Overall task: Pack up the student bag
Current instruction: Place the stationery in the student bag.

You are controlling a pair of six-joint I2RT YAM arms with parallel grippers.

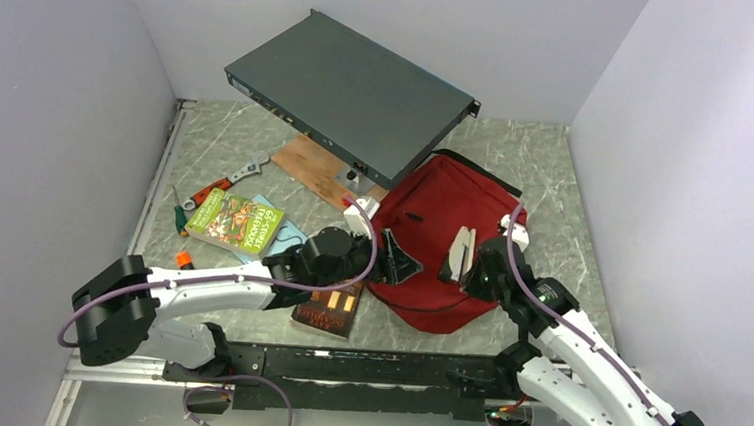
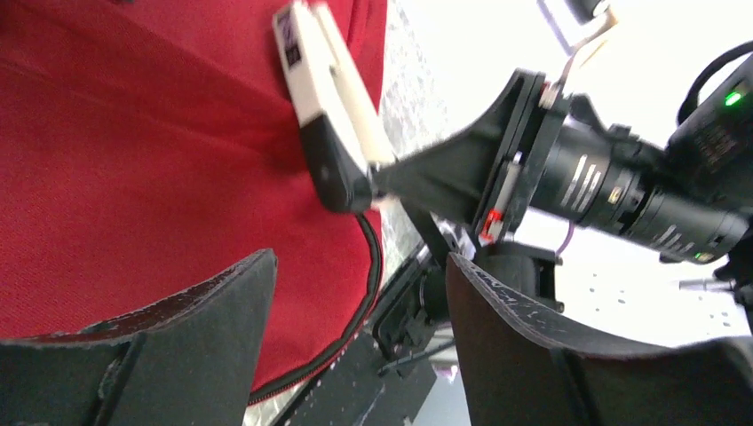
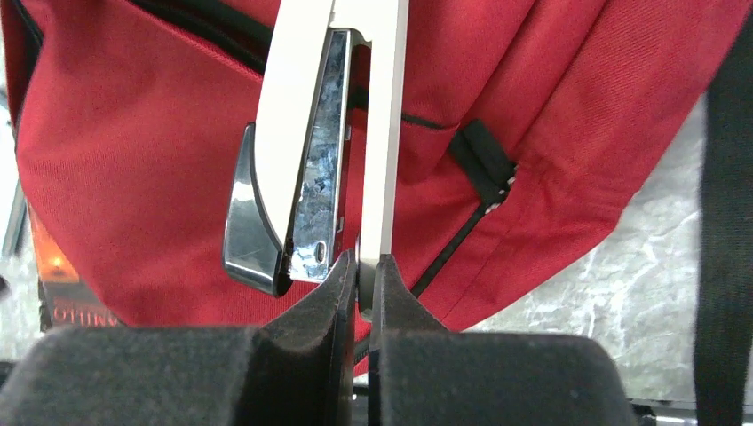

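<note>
Backpack, one: the student bag (image 1: 435,192), soft red woven fabric with black zip lines, was laid on the marbled table (image 1: 555,185) right of centre. Its far corner was hidden by one flat dark grey metal box (image 1: 351,91). One stapler (image 3: 302,133), white with chrome and black parts, was pinched by its thin base in the right gripper (image 3: 360,275) over the bag's front. The left gripper (image 2: 360,262) was spread wide, nothing held, at the bag's left edge. Two books were noted, one green (image 1: 235,221) and one dark (image 1: 327,310), plus one wooden board (image 1: 306,163).
</note>
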